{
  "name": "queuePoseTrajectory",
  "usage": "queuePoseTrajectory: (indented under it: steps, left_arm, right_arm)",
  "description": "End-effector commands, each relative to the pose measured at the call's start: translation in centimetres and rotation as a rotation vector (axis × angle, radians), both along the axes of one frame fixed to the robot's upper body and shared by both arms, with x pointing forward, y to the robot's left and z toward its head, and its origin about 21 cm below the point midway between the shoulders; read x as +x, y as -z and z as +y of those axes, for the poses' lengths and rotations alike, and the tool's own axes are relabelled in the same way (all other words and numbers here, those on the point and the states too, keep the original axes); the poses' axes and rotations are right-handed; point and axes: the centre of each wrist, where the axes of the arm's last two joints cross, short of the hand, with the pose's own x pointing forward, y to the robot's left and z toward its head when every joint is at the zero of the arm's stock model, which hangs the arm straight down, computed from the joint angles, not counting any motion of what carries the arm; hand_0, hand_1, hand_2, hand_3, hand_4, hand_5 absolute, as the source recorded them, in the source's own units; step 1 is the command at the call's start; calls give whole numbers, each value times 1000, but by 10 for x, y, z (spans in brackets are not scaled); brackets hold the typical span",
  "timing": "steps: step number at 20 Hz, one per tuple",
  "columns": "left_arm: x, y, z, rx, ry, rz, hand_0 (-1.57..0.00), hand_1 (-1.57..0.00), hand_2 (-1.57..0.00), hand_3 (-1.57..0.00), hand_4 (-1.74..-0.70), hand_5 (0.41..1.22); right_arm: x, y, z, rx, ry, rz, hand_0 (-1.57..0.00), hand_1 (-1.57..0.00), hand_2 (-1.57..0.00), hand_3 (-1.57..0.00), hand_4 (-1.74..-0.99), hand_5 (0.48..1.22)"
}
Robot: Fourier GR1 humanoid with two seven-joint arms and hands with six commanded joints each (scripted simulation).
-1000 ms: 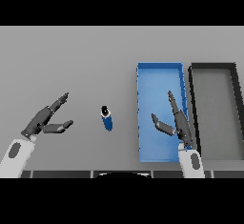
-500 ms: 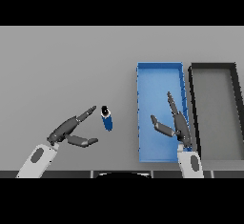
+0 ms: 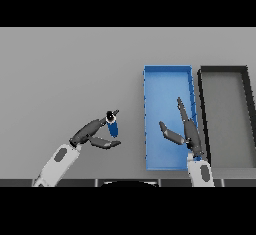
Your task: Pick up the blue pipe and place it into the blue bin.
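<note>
Evidently the short blue cylindrical pipe lies on the grey tabletop, just left of the open blue rectangular bin that is meant to receive it, so the left robot hand reaches in from that side. Its fingers are spread wide, fingertips at the pipe's dark upper end and thumb beneath, nothing gripped yet. The right robot hand hovers open over the bin, beside a dark grey bin.

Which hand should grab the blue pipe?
The left hand: its open fingers already flank the blue pipe. The right hand hovers over the blue bin, away from the pipe.
</note>
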Motion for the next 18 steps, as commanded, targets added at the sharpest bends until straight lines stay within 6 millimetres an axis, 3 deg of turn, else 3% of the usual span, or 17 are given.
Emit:
queuePoseTrajectory:
  steps: [1, 7, 8, 10, 12, 14, 18]
  left_arm:
    - [4, 0, -3, 13, 4, -10, 1, 1, 1, 1, -1136, 459]
    - [15, 7, -23, -119, 16, -3, 1, -2, -39, -6, -1240, 558]
    - [13, 10, -24, -134, 10, 3, 1, -40, -110, -43, -1267, 585]
    - [12, 10, -31, -146, -2, 13, -100, -265, -357, -215, -1317, 651]
    - [8, 13, -37, -183, -19, 46, -504, -677, -733, -703, -1416, 856]
    - [6, 14, -42, -156, 5, 41, -888, -999, -1035, -1009, -1526, 988]
    - [4, 17, -49, -165, 24, -12, -1291, -1337, -1351, -1272, -1647, 1125]
  right_arm:
    - [1, 1, 0, -1, 8, 1, 1, 1, 1, 1, -1204, 607]
    - [2, 3, -1, 14, 3, 6, 1, 1, 1, 1, -1204, 605]
    - [2, 1, -1, 2, 7, 2, 1, 1, 1, 1, -1196, 603]
    - [2, 5, 1, 13, 7, 14, 1, 1, 1, 1, -1198, 605]
    - [1, 4, -2, 5, 11, 4, 1, 1, 1, 1, -1196, 604]
    - [0, 1, -1, 19, -4, -3, 1, 1, 1, 1, -1195, 604]
    - [0, 0, -2, 7, 1, 0, 1, 1, 1, 1, -1191, 602]
